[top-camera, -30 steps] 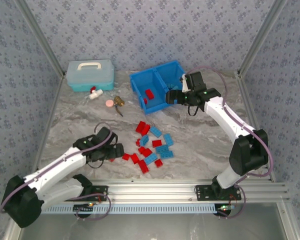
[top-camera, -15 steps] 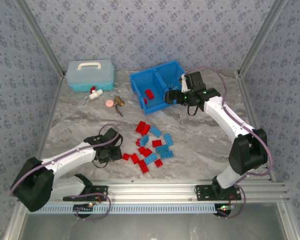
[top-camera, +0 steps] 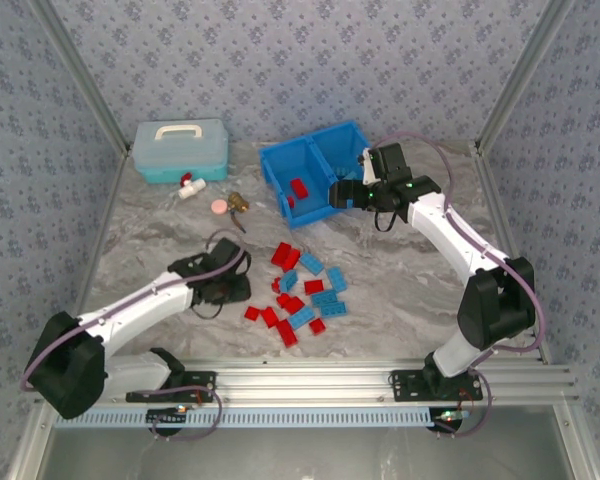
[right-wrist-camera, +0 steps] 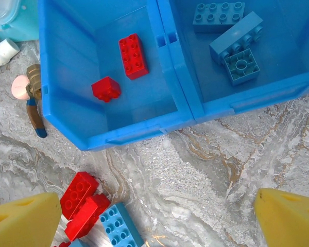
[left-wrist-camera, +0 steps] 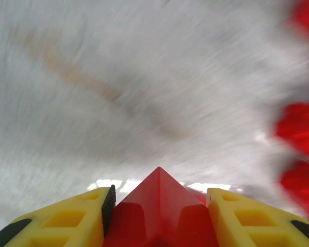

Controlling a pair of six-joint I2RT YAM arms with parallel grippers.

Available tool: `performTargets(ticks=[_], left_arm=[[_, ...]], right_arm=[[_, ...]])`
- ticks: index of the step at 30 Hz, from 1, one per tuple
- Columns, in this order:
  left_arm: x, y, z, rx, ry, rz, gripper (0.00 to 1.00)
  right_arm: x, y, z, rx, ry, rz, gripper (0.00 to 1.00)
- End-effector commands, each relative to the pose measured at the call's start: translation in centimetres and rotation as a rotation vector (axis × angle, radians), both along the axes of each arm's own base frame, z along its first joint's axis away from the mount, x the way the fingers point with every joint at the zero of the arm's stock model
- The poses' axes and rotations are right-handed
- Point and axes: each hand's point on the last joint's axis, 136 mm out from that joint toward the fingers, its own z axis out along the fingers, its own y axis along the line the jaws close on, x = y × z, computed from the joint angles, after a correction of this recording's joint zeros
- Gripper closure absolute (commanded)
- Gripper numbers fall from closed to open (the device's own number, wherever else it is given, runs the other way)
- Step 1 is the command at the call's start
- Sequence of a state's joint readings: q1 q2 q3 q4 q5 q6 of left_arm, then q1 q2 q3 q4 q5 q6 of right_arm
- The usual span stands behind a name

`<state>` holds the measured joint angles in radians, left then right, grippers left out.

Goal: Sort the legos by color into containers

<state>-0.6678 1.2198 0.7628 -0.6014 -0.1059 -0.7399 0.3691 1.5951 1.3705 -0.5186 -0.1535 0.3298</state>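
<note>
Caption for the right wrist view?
Open right tool faces blue plastic bin; its separate compartments hold two red studded bricks and three blue bricks.

My left arm (top-camera: 130,312) and right arm (top-camera: 448,232) are white shells joined by bulky black joint housings. Each stands on a black base bolted to a silver slotted rail (top-camera: 310,378). A thin purplish cable (top-camera: 427,141) loops along each. My left fingers (left-wrist-camera: 67,221) are yellow and pocketed, with black pads (left-wrist-camera: 108,201). My right fingers (right-wrist-camera: 21,218) are plain yellow.
</note>
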Motion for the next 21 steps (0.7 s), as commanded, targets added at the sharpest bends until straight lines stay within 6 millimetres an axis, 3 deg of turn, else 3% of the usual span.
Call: performTargets(ticks=[1, 6, 9, 12, 15, 18, 21], left_arm=[[6.6, -4.3, 6.8, -0.039, -0.227, -0.120, 0.71], [16.4, -10.4, 12.9, 0.016, -0.402, -0.241, 0.72], [22.0, -12.9, 14.2, 0.038, -0.450, -0.275, 0.72], [27.0, -14.2, 13.9, 0.059, -0.449, -0.287, 0.72], [30.8, -14.7, 11.8, 0.082, -0.426, -0.296, 0.70], [33.3, -14.5, 10.0, 0.083, -0.406, -0.284, 0.68], [34.5, -15.0, 8.4, 0.053, -0.398, -0.301, 0.63]], right_arm=[[0.2, 0.1, 1.8, 0.025, -0.035, -0.027, 0.01], [-0.6, -0.3, 3.2, 0.049, -0.060, -0.049, 0.01], [-1.8, -0.7, 3.7, 0.052, -0.062, -0.056, 0.01], [-3.4, -1.4, 4.1, 0.042, -0.073, -0.064, 0.01], [-4.7, -2.2, 4.4, 0.034, -0.088, -0.081, 0.01], [-5.6, -2.9, 4.5, 0.026, -0.097, -0.095, 0.00], [-5.9, -3.2, 4.7, 0.021, -0.104, -0.102, 0.00]])
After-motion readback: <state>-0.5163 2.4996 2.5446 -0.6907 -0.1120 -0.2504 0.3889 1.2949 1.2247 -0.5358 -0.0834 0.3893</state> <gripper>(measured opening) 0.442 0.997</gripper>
